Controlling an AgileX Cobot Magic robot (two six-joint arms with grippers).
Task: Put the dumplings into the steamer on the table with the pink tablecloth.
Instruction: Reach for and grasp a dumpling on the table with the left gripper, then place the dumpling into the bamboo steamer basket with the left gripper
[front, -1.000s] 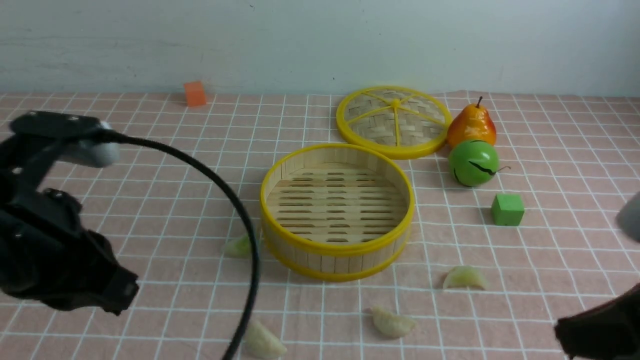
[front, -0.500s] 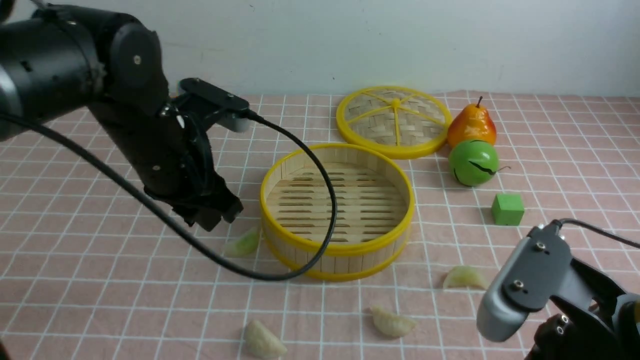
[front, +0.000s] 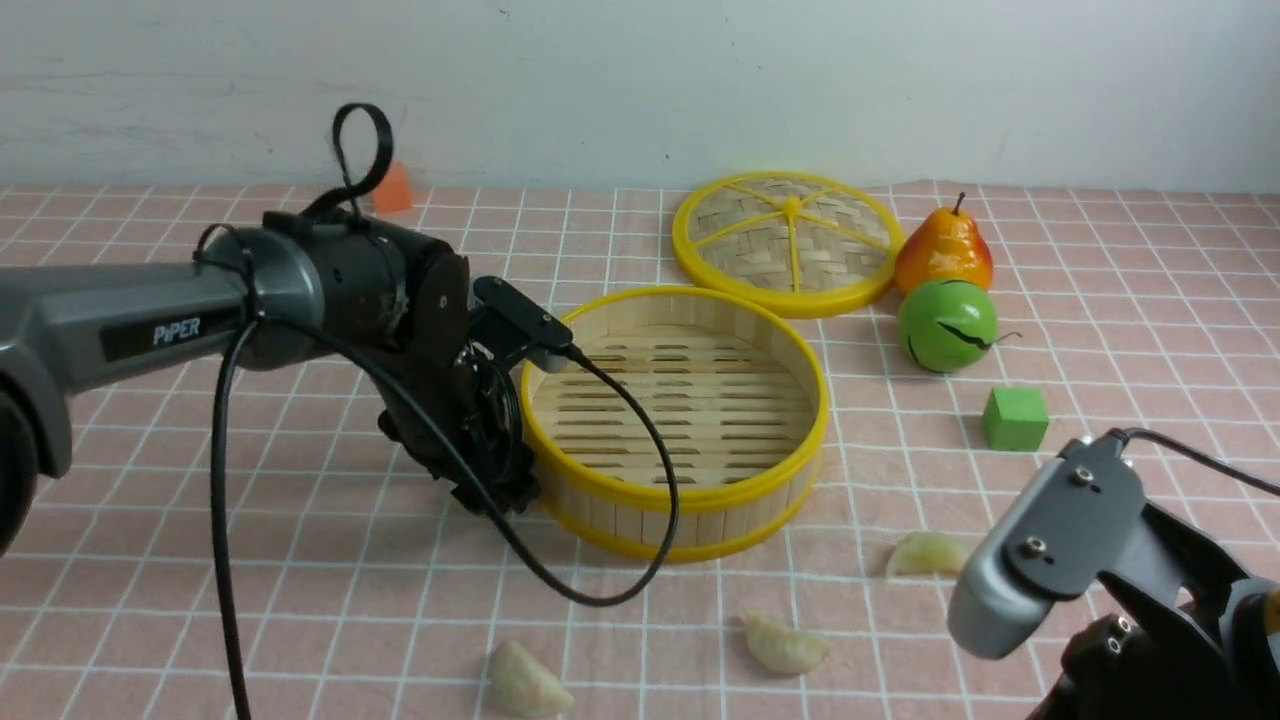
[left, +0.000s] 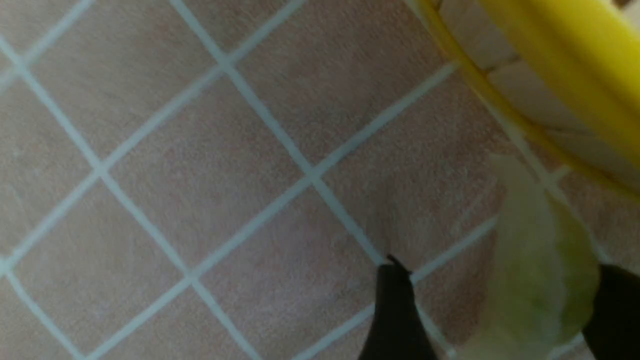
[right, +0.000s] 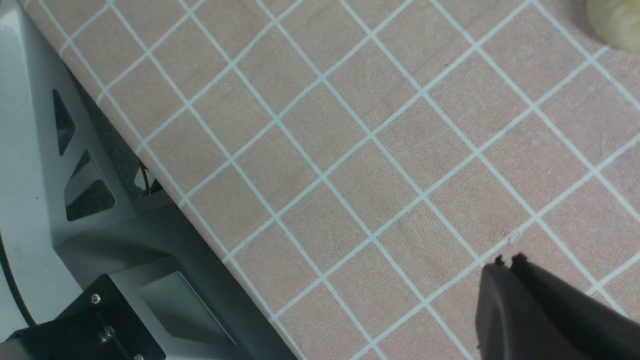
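Dumplings (front: 785, 645), four soft, pale crescents with pleated edges, lie on the table (front: 1150, 250), whose pink tablecloth (front: 300, 600) is a slightly wrinkled fabric gridded in thin white lines. We see a translucent greenish dumpling (left: 535, 260) between the left jaws, which stand wide on either side of it. One dark finger (left: 395, 310) is clear of it and the other is at its edge. Its long axis runs along the fingers rather than across the gap, with one tip pointing at the wall of the steamer (left: 550, 60) just beyond the jaws. The steamer is a round bamboo basket with upright slats, a slatted floor and smooth yellow rims. The right jaws are pressed narrow, tips almost meeting, and hold nothing. A cream dumpling (right: 617, 25) lies well ahead of them. We see the remaining two between the two sets of jaws.
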